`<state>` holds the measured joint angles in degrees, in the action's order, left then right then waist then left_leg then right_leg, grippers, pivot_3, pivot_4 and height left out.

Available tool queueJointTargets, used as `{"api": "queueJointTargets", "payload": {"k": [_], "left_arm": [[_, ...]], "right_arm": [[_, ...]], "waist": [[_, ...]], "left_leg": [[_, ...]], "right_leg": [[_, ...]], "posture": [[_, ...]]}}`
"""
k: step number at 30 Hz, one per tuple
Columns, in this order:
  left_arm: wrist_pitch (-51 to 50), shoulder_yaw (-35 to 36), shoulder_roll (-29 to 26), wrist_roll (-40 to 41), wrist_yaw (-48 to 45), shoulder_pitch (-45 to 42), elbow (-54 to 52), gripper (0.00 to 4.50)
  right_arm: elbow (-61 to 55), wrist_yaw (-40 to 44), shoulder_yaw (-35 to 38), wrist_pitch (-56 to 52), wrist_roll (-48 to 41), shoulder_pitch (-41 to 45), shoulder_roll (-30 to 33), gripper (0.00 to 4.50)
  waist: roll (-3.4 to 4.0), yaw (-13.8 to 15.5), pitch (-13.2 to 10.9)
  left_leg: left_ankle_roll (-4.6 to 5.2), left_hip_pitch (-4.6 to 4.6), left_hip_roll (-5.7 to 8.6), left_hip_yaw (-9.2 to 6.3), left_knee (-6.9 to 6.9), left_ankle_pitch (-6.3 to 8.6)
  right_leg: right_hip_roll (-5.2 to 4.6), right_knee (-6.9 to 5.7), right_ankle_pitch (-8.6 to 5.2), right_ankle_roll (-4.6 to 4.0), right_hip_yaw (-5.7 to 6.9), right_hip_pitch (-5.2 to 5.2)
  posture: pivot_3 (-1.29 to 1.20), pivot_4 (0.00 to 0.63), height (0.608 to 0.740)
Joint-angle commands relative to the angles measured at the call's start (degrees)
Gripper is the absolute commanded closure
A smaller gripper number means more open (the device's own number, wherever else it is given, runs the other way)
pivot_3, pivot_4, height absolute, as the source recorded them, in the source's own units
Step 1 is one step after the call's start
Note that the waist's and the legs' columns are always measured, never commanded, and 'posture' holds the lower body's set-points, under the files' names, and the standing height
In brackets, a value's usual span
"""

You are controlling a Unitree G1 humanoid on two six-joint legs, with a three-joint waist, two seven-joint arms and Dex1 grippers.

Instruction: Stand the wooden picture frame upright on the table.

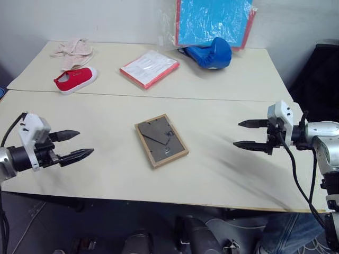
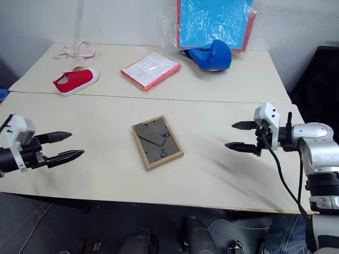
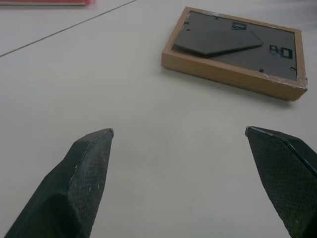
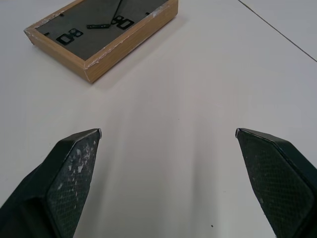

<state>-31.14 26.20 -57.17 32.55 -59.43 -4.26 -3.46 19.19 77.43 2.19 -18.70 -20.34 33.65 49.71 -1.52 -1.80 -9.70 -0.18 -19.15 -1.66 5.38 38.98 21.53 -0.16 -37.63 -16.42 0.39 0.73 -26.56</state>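
Note:
The wooden picture frame [image 1: 161, 140] lies flat, face down, in the middle of the near half of the cream table [image 1: 106, 174]; its dark back panel with the folded easel stand faces up [image 3: 233, 42] [image 4: 106, 27]. My left gripper [image 1: 78, 144] hovers open over the table to the frame's left, pointing toward it, with nothing between its fingers. On the frame's right my right gripper [image 1: 242, 134] is also open and empty, pointing at the frame. Both stand well apart from it.
On the far half of the table lie a red shoe [image 1: 74, 79], a crumpled pinkish cloth [image 1: 72, 50], a red-edged white booklet [image 1: 149, 68] and a blue boxing glove [image 1: 211, 53]. A blue red-bordered board [image 1: 213, 21] leans on the wall. A seam [image 1: 212, 98] crosses the table.

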Motion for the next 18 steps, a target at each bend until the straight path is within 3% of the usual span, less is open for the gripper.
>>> {"api": "queueJointTargets", "payload": {"k": [1,10,13,18], "left_arm": [[1.7,0.6,-0.2,-0.7,-0.1,-0.7,-0.1,0.0],[3.5,-1.9,0.4,-3.7,1.2,0.6,-1.2,0.0],[8.7,-7.2,-0.4,-7.8,-1.1,-1.7,1.0,0.38],[15.8,-19.6,0.7,-15.3,-6.4,-11.8,8.8,1.8]], "right_arm": [[-0.1,-0.3,0.5,-0.1,-0.3,1.6,-0.6,0.01],[-3.7,-4.0,-0.7,0.5,1.7,1.0,-2.7,0.01],[-4.7,-5.2,-2.6,0.8,3.2,2.6,-4.5,0.51],[-4.6,-6.3,-7.9,2.6,7.1,5.9,-8.7,2.26]], "waist": [[0.01,0.0,0.0],[0.05,0.0,0.0],[0.05,-0.1,0.0],[0.07,0.0,0.0]], "left_leg": [[0.0,0.0,0.0,0.01,0.0,0.0],[-0.02,0.0,0.01,0.0,0.0,-0.01],[-0.02,0.01,0.01,0.01,0.01,-0.01],[-0.08,-0.01,0.03,0.01,0.02,-0.04]], "right_leg": [[-0.02,0.0,0.0,0.0,0.0,0.0],[-0.03,-0.02,0.0,0.0,0.02,-0.01],[-0.04,-0.02,0.0,0.0,0.01,0.0],[-0.03,-0.06,0.0,0.0,0.03,-0.03]], "posture": [[0.0,0.15,0.74],[0.0,0.15,0.74],[0.0,0.15,0.74],[0.0,0.15,0.74]]}}
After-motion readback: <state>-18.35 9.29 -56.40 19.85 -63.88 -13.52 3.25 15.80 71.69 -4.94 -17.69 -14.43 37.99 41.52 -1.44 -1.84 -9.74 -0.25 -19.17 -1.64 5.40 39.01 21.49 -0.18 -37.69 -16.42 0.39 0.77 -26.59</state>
